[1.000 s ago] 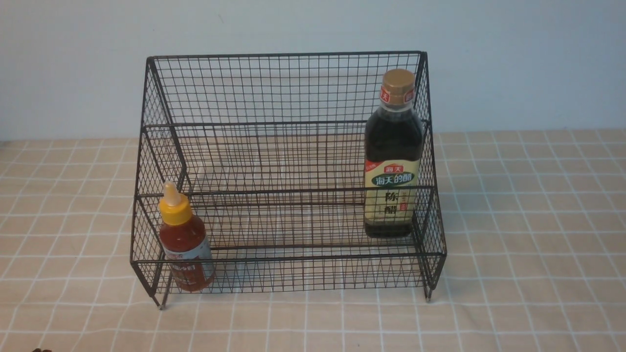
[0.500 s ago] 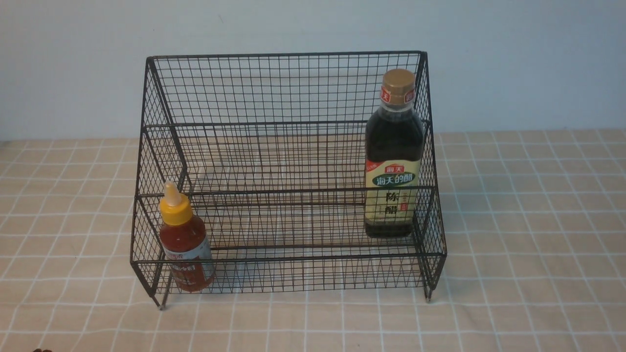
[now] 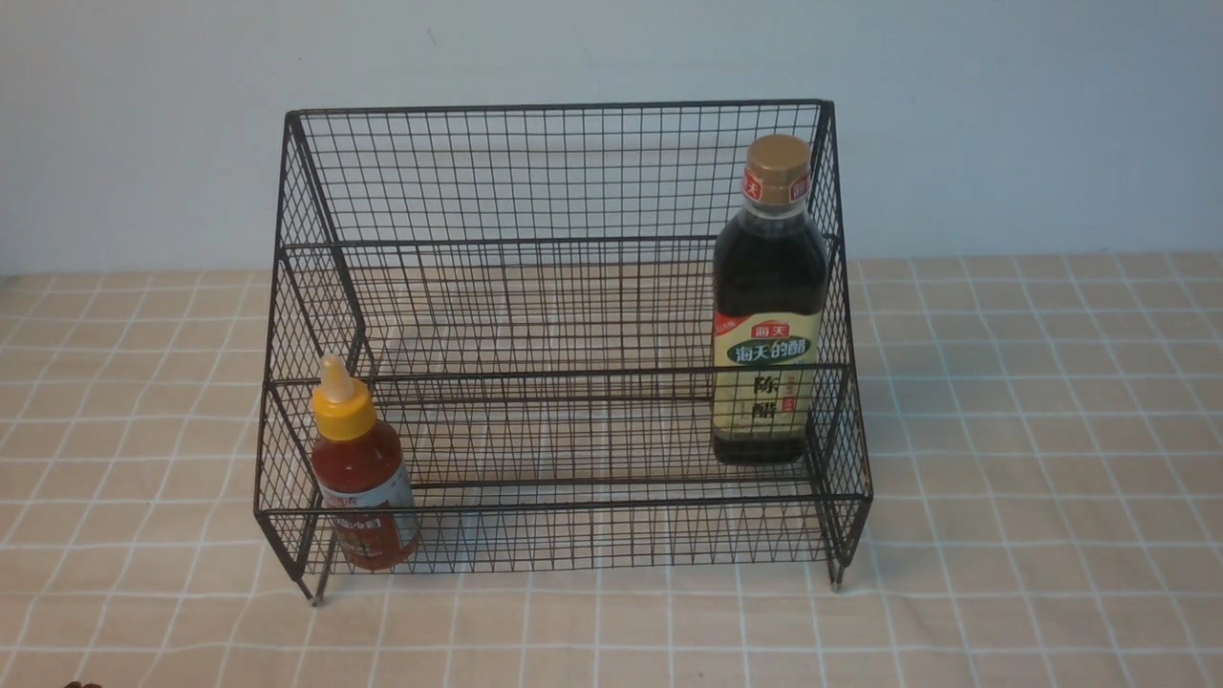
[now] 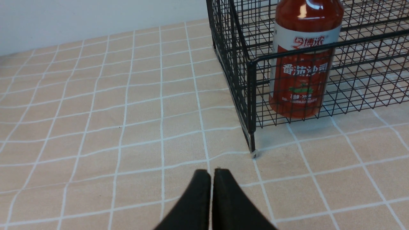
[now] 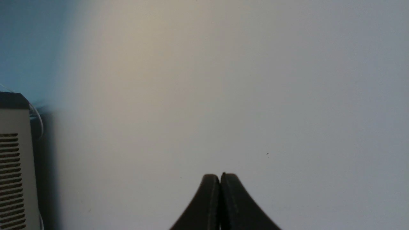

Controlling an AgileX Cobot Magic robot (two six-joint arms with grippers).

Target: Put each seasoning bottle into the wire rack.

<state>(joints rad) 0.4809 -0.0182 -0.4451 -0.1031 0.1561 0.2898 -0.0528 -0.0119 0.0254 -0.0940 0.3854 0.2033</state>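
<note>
Both bottles in the wire rack, standing upright. Ketchup bottle at front-left corner of lower tier: small, red, yellow nozzle cap, white band w/ red logo, white Chinese "番茄沙司" on red below; smaller print too tiny to read. Vinegar bottle at right end of upper tier, against the side mesh: taller, dark, gold cap, cream label, green banner "海天的醋", then "陈醋" down the front. Rack black mesh, stepped, tall back, short legs, mid-tabletop on the checked cloth. Left gripper low over cloth just off rack's front-left leg, fingers pressed together, empty. Right gripper facing blank wall, fingers also pressed together, nothing pinched. Grey vented box at edge.
</note>
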